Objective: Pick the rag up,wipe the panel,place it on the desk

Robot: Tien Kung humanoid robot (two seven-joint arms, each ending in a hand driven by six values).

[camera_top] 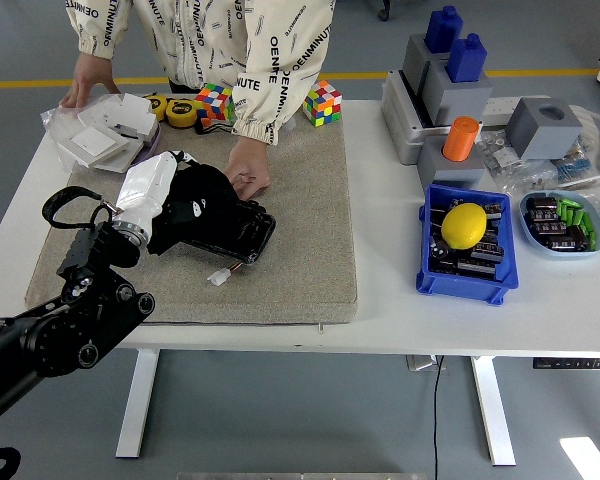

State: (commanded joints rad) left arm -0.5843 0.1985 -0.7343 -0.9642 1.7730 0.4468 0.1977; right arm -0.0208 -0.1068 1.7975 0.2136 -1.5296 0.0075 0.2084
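1. Left hand (192,200): enters from the lower left of the frame and sits left of centre, on the left end of the panel (242,232).
2. Fingers: read as curled in around the rag (208,188), a dark bunched mass at the end of the white wrist. Black on black, so single fingers cannot be separated. Right hand: not in view.
3. Panel: black, flat, lies on the grey mat (300,250) on the counter (380,300), left of centre. A small white connector (218,277) on a short lead lies just beside its near edge.
4. Person's hand (248,172): rests on the panel's far right edge, apparently steadying it. The person's other hand (84,84) rests flat at the upper left of the frame.
5. Step in hand, as judged: wiping, with the rag pressed to the panel's upper face. Placing on the counter not yet done.
6. Handling of the rag, as judged: soft, light, limp. Hold by the bunched middle, so that no loose corner trails or snags on the connector lead.
7. Handling of the panel, as judged: stiff, glossy, likely to slide on the mat under side load. Press lightly and sweep toward the steadying hand without touching it.
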